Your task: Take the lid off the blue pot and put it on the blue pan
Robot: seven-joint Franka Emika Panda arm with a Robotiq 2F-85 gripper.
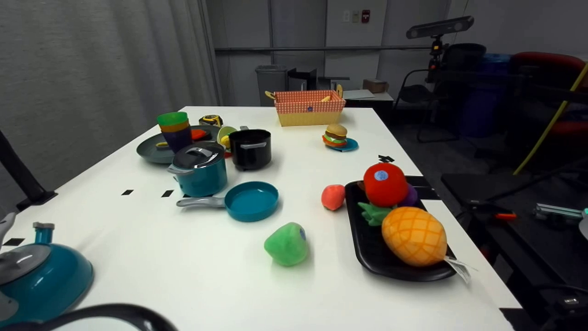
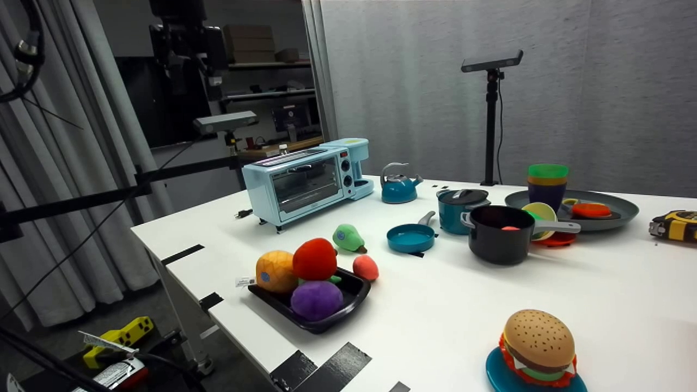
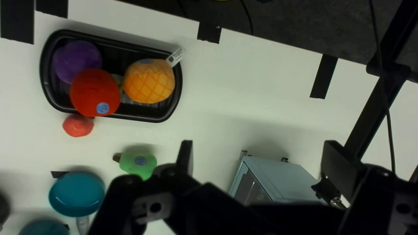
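The lid (image 1: 200, 155) is dark, round and shiny with a small grip on top. It sits on the blue pot (image 1: 203, 179), a teal pot with grey side handles. Both show in an exterior view as lid (image 2: 463, 196) and blue pot (image 2: 453, 218). The blue pan (image 1: 251, 201), shallow and teal with a grey handle, lies beside the pot; it also shows in an exterior view (image 2: 409, 238) and the wrist view (image 3: 76, 194). In the wrist view only part of the pot (image 3: 44, 228) shows. My gripper (image 3: 258, 143) is open with nothing held, high above the table (image 2: 193, 73), away from the pot.
A black pot (image 2: 498, 234) stands beside the blue pot. A tray of plush fruit (image 2: 348, 305), a green plush pear (image 2: 348, 238), a light-blue toaster oven (image 2: 307, 179) and a teal kettle (image 2: 400, 190) stand around. A grey plate with stacked cups (image 2: 621, 209) is behind.
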